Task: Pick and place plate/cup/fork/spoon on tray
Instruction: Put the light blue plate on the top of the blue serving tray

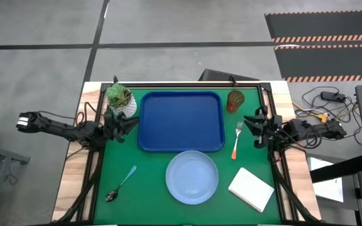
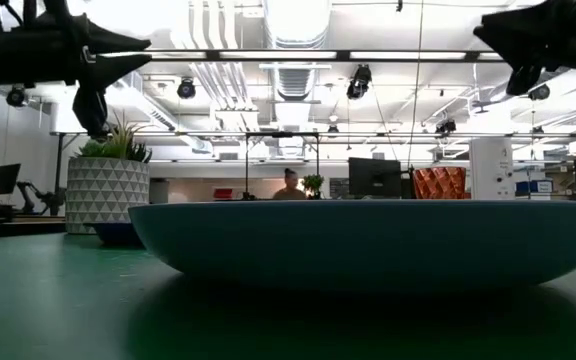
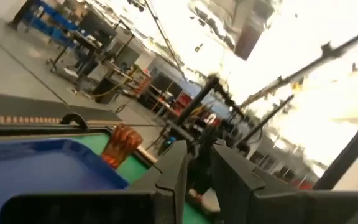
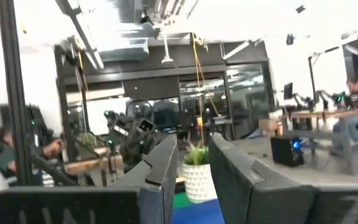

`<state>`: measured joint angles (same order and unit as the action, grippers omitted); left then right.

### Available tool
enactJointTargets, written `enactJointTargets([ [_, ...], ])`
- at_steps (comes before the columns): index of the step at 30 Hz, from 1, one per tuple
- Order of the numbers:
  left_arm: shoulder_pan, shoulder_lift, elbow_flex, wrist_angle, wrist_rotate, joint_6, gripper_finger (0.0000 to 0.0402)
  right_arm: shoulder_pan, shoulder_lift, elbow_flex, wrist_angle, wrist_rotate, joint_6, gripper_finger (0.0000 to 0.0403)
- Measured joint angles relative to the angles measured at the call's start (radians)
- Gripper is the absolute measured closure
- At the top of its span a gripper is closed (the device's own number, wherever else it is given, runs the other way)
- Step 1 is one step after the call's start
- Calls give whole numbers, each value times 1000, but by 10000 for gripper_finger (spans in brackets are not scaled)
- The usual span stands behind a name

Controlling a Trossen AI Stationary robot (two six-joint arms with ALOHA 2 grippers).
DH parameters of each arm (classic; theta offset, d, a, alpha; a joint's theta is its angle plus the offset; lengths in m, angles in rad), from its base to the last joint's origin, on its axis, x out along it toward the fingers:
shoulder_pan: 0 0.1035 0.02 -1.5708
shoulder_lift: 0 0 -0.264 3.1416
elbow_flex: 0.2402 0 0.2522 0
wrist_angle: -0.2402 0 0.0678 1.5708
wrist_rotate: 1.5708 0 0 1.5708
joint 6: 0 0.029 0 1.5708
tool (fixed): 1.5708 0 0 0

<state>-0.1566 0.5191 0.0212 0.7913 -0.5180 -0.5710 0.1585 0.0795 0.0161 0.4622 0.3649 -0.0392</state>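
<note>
Nearest you, the plate (image 1: 192,177) sits at 6 o'clock below the empty tray (image 1: 181,121); light, stiff, slick, so pinch its wide rim. Spoon (image 1: 120,184) lies at 8, fork (image 1: 237,139) at 3, cup (image 1: 235,100) at 1. Left gripper (image 1: 126,122) and right gripper (image 1: 254,123) hover with fingers slightly apart. At table level the plate hides almost everything behind it

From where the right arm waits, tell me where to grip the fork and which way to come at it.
Grip the fork on its orange handle, coming straight down from above. It lies flat on the green mat, beside the tray, tines toward the cup. Set the jaws across the slim handle. The right gripper hovers just beside it.
</note>
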Motion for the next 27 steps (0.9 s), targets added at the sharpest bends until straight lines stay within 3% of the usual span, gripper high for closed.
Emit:
enactJointTargets([
  [6, -5, 127, 99, 11, 30, -78, 347, 0, 2, 75, -5, -9, -127, 321],
  [11, -26, 339, 291, 5, 47, -78, 347, 0, 2, 141, -21, -9, -212, 321],
  [14, -66, 461, 422, -98, 60, -100, 347, 0, 2, 164, -44, -9, -225, 321],
  [20, -163, 671, 712, -508, 34, -364, 366, 0, 2, 188, -63, -6, -295, 321],
  [24, -224, 806, 885, -924, 69, -697, 395, 0, 2, 212, -60, -6, -328, 321],
  [27, -252, 911, 978, -1171, 163, -943, 399, 0, 2, 223, -61, -5, -341, 321],
])
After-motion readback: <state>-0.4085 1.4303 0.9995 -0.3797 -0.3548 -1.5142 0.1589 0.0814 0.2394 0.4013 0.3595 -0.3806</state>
